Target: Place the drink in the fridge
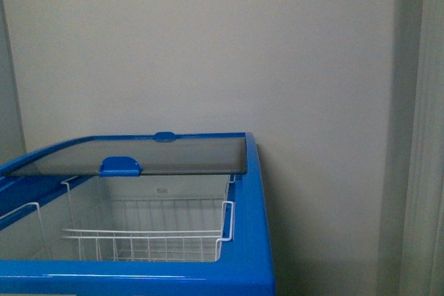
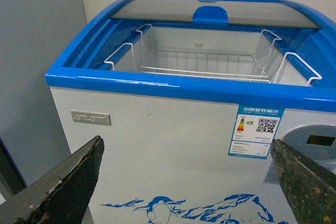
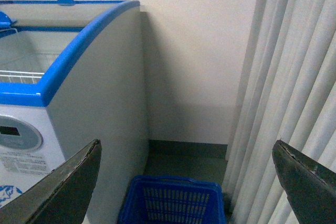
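The fridge [image 1: 258,227] is a white chest cooler with a blue rim. Its near half is uncovered, and the glass lid [image 1: 173,154] is slid to the back. A white wire basket [image 1: 149,237] hangs inside, with nothing in it that I can see. In the left wrist view the fridge front [image 2: 173,145] shows a penguin picture, and my left gripper [image 2: 186,142] is open in front of it. My right gripper [image 3: 186,142] is open beside the fridge side [image 3: 105,93], with nothing between its fingers. The drink is out of view.
A blue plastic mesh shopping basket [image 3: 170,200] stands on the floor between the fridge and the pale vertical blinds [image 3: 294,77]. A plain wall runs behind the fridge [image 1: 208,46]. An energy label [image 2: 255,137] is stuck on the front.
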Robot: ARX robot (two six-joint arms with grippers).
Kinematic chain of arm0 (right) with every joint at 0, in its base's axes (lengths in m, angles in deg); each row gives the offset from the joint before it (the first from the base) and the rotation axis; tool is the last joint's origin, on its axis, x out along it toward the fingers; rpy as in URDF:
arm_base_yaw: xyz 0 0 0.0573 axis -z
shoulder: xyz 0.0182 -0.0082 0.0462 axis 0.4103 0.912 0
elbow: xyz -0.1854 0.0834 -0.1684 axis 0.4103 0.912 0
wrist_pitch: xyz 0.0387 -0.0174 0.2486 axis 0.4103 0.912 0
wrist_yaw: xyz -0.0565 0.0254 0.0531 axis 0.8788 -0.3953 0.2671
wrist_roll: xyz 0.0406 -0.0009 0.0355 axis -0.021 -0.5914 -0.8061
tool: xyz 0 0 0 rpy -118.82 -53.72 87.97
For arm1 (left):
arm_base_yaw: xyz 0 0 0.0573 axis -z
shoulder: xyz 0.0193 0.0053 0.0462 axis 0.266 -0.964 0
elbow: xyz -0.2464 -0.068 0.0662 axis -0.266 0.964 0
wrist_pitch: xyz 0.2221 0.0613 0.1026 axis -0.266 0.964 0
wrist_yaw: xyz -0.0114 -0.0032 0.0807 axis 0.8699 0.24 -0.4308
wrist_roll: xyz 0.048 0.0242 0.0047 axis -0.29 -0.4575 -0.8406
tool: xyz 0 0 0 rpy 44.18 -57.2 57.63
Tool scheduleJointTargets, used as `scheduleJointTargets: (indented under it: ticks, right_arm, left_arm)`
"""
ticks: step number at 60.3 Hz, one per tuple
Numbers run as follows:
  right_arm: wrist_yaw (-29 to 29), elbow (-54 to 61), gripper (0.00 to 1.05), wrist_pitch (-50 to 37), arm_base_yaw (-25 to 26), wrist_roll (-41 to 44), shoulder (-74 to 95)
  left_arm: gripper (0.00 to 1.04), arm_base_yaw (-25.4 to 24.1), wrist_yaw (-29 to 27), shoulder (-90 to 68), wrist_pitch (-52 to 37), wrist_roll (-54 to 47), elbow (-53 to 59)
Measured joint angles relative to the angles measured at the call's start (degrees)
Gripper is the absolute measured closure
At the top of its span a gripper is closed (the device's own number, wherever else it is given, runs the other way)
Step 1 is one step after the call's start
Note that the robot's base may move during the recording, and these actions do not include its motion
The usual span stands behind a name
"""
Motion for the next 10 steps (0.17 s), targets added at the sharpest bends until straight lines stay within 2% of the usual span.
scheduleJointTargets:
  ticks: [10]
  right_arm:
    - [0.00,0.00,0.07,0.00,0.00,0.00,0.00]
  left_arm:
    - [0.08,0.00,-0.02,0.00,0.00,0.00,0.00]
